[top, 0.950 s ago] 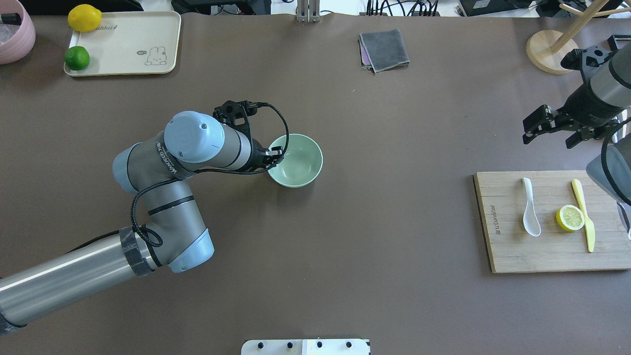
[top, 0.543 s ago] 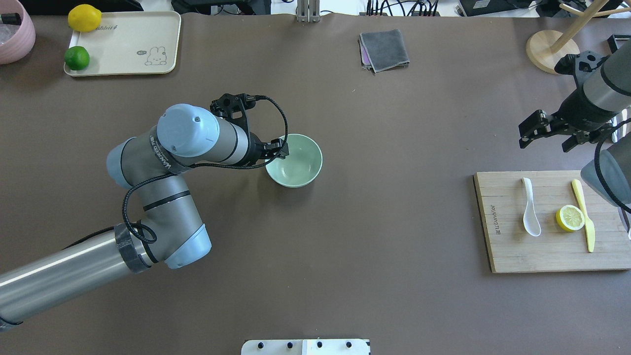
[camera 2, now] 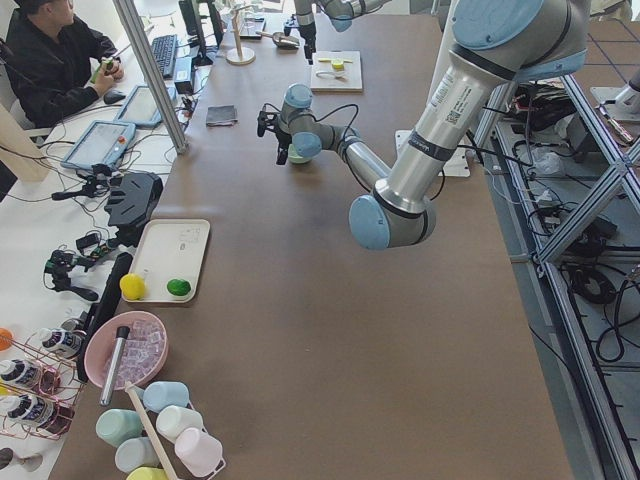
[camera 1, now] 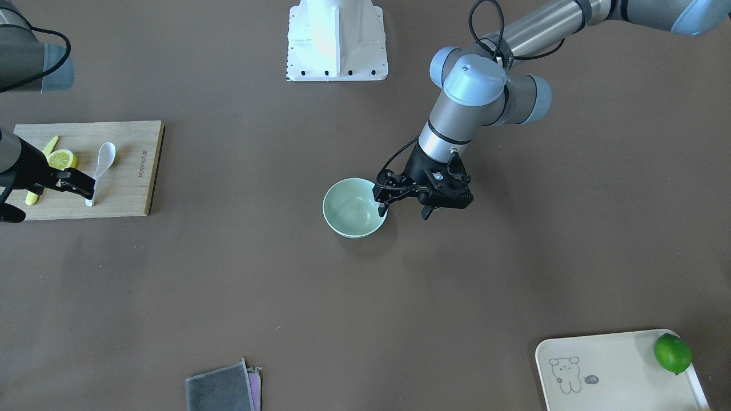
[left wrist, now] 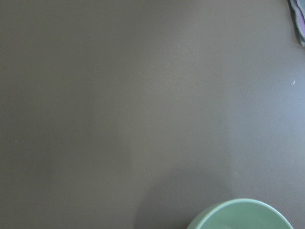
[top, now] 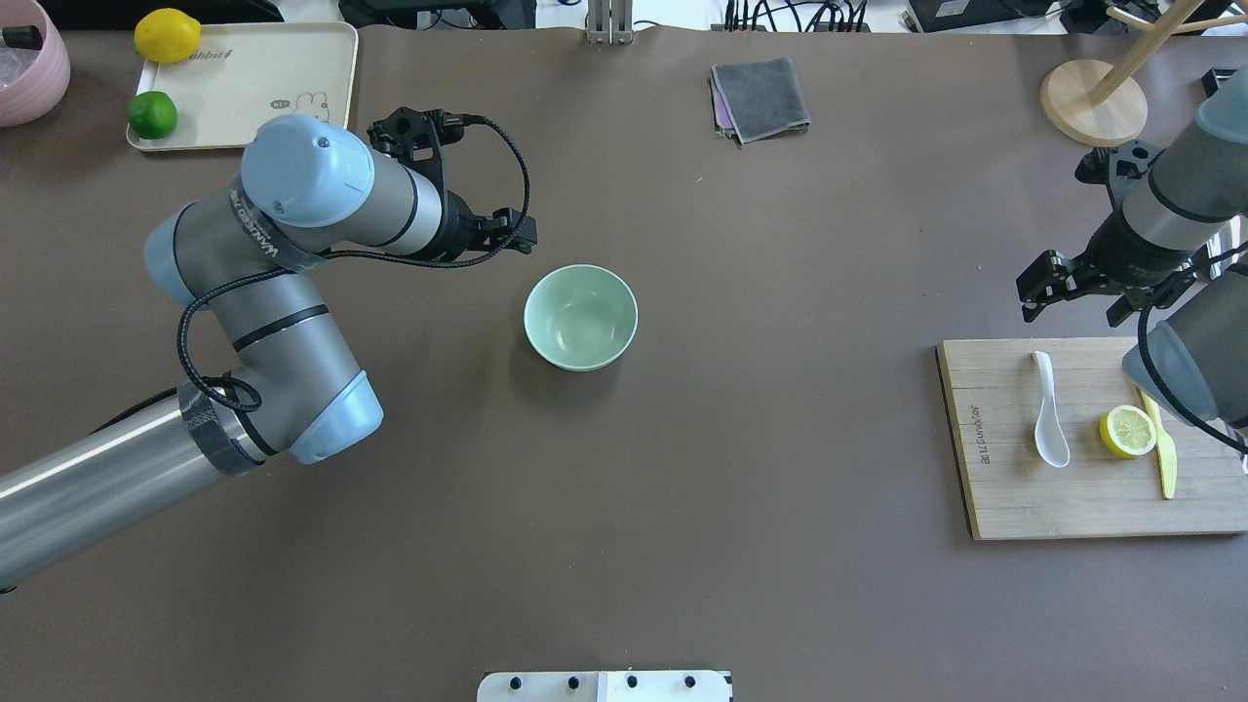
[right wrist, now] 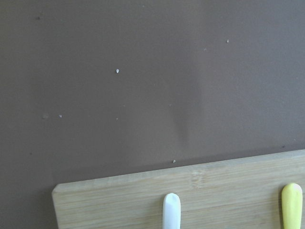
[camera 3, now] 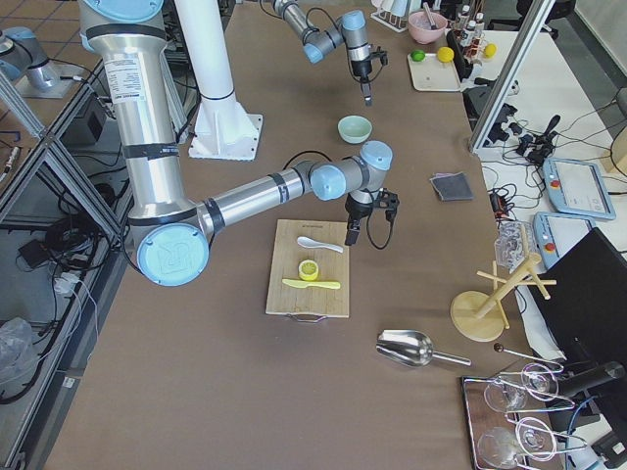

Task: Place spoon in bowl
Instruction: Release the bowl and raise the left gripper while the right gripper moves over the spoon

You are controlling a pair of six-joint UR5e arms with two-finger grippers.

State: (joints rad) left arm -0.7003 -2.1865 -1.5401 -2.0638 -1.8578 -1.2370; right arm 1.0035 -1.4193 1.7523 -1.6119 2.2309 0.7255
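Note:
The pale mint-green bowl [top: 581, 318] stands empty mid-table; it also shows in the front view [camera 1: 354, 207], and its rim shows in the left wrist view [left wrist: 240, 214]. The white spoon [top: 1048, 409] lies on a wooden cutting board [top: 994, 487], scoop toward the robot; its handle tip shows in the right wrist view [right wrist: 171, 210]. My left gripper [top: 515, 236] is open and empty, raised beyond the bowl's left rim. My right gripper [top: 1072, 304] is open and empty, just beyond the board's far edge, near the spoon's handle end.
A lemon half [top: 1128, 431] and a slim yellow knife [top: 1160, 439] lie right of the spoon on the board. A grey cloth [top: 760, 97] lies at the back. A tray [top: 263, 78] with a lemon and a lime sits far left, a wooden stand [top: 1087, 102] far right.
My left gripper has come off the bowl's left rim and drawn back up and to the far left. My right gripper has come down a little.

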